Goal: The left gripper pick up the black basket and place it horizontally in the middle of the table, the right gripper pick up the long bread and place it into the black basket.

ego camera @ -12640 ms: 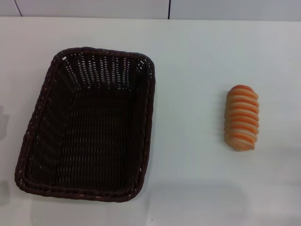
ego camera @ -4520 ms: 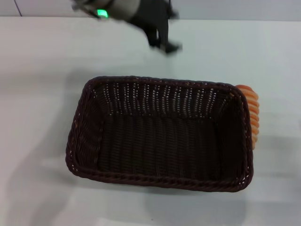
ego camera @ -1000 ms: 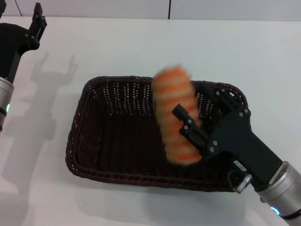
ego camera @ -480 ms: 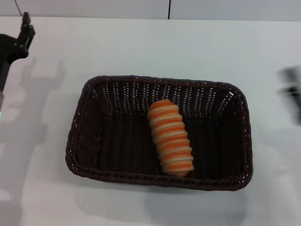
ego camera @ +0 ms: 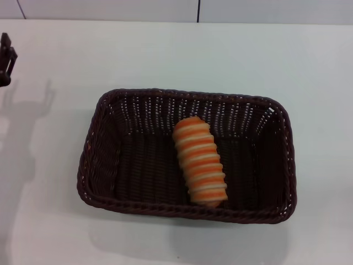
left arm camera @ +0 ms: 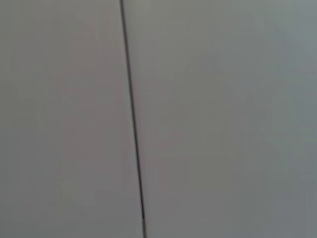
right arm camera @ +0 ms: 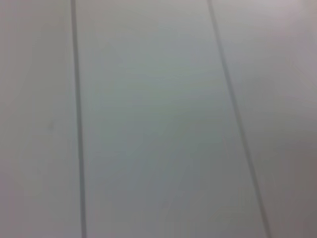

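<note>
White table (ego camera: 265,61) held the black basket (ego camera: 99,165) with the long bread (ego camera: 199,161) inside, well right of the left gripper (ego camera: 6,59), which was cut off so its opening could not be told.

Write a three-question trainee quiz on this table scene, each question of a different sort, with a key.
1. True or false: the long bread lies inside the black basket.
2. Multiple choice: in the head view, which way does the basket's long side run? A) across the table, left to right; B) away from the robot; C) it stands on end.
3. Fill in: the only claw in the head view is the left claw, at the table's far ____ edge, away from the basket.

Key:
1. True. The bread rests on the basket floor, slightly angled.
2. A.
3. Left. Only part of the claw shows; the right claw is out of view.
</note>
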